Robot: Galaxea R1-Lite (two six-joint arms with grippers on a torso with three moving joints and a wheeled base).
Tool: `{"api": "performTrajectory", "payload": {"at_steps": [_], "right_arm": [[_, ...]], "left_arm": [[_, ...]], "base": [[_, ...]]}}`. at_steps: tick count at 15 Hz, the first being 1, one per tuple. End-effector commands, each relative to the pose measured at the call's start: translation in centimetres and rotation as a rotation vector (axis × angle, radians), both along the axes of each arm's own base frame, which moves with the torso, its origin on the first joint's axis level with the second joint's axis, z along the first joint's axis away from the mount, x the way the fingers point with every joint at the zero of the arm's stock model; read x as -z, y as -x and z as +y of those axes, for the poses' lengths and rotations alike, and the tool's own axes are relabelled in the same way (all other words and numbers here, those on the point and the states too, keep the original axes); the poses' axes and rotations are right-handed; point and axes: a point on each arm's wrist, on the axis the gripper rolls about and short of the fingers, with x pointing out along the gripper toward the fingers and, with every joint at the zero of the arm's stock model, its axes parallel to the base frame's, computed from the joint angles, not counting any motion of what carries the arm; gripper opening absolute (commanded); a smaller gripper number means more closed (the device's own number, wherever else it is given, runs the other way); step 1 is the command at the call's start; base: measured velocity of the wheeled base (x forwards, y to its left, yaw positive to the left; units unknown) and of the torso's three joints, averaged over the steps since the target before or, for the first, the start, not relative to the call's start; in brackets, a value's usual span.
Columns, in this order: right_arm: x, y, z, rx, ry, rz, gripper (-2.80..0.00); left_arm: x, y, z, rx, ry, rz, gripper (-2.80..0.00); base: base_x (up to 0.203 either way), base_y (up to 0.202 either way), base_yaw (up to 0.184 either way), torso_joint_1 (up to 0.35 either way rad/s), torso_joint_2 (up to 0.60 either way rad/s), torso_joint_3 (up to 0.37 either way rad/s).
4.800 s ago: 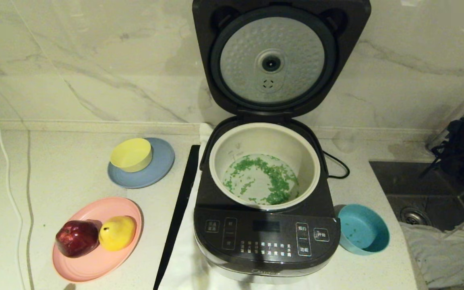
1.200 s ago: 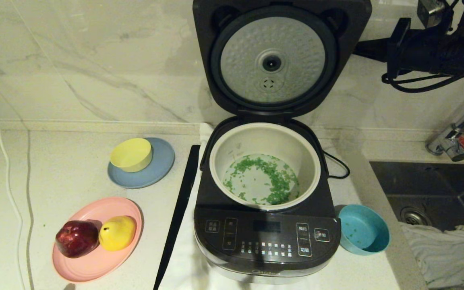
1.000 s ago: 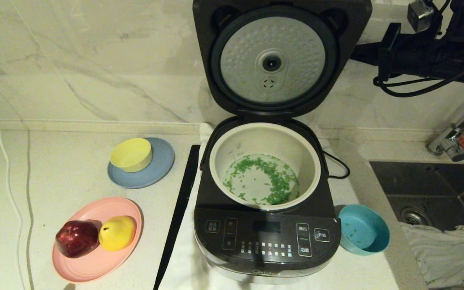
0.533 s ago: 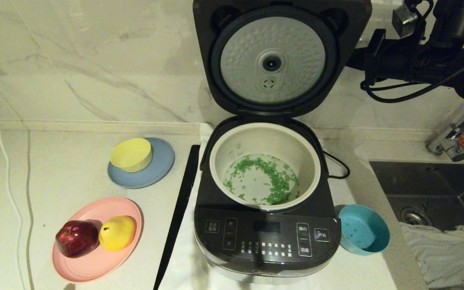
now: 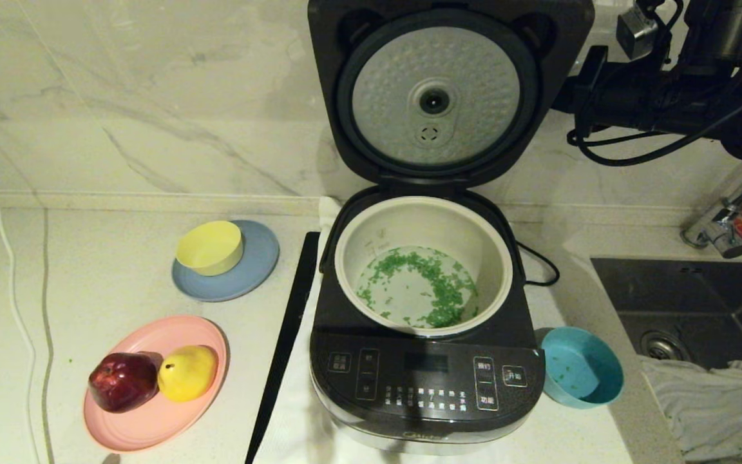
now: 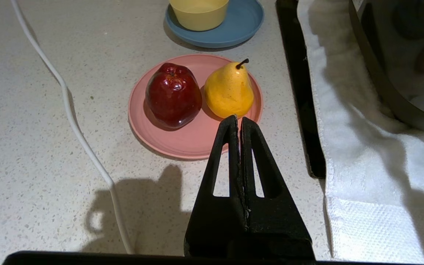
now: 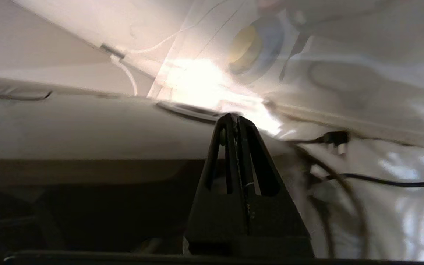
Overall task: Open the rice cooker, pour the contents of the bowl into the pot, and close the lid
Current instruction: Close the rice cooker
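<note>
The rice cooker (image 5: 426, 380) stands mid-counter with its lid (image 5: 435, 96) upright, silver inner plate facing me. The cream pot (image 5: 422, 222) holds the scattered green contents (image 5: 435, 283). Right of the cooker's front sits the teal bowl (image 5: 580, 374), with only a few green bits inside. My right arm (image 5: 641, 96) reaches in from the upper right, and its fingers are hidden behind the lid's right edge. In the right wrist view, the right gripper (image 7: 234, 118) is shut and empty against the lid's outer back (image 7: 87, 129). The left gripper (image 6: 238, 118) hangs shut and empty over the counter.
A yellow bowl (image 5: 210, 247) sits on a blue plate (image 5: 255, 267). A pink plate (image 5: 152, 419) carries an apple (image 5: 123, 380) and a pear (image 5: 187, 372). A black strip (image 5: 284, 341) lies left of the cooker. At the right are a sink (image 5: 686, 303), a faucet (image 5: 725, 222) and a cloth (image 5: 712, 406).
My right arm rose from the sink side to the upper right, then slid left until its fingers went behind the lid's edge. The lid stays upright.
</note>
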Motion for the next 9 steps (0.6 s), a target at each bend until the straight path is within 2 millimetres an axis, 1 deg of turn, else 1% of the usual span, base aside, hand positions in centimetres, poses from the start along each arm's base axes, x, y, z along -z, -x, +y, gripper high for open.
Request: {"api": "performTrajectory", "payload": {"at_steps": [1, 5, 9], "right_arm": [[-0.7, 0.9, 0.8, -0.03, -0.004, -0.003, -2.8], [-1.0, 2.6, 0.9, -0.042, 0.004, 0.048, -2.8], [0.5, 4.3, 0.8, -0.047, 0.018, 0.12, -2.8]], "left_arm": [[0.2, -0.1, 0.0, -0.001, 0.0, 0.008, -2.8], [0.2, -0.1, 0.0, -0.001, 0.0, 0.008, -2.8], [0.2, -0.1, 0.0, -0.001, 0.0, 0.008, -2.8]], "base": [[0.0, 0.0, 0.0, 0.0, 0.0, 0.0], [0.0, 0.0, 0.0, 0.0, 0.0, 0.0], [0.0, 0.0, 0.0, 0.0, 0.0, 0.0]]}}
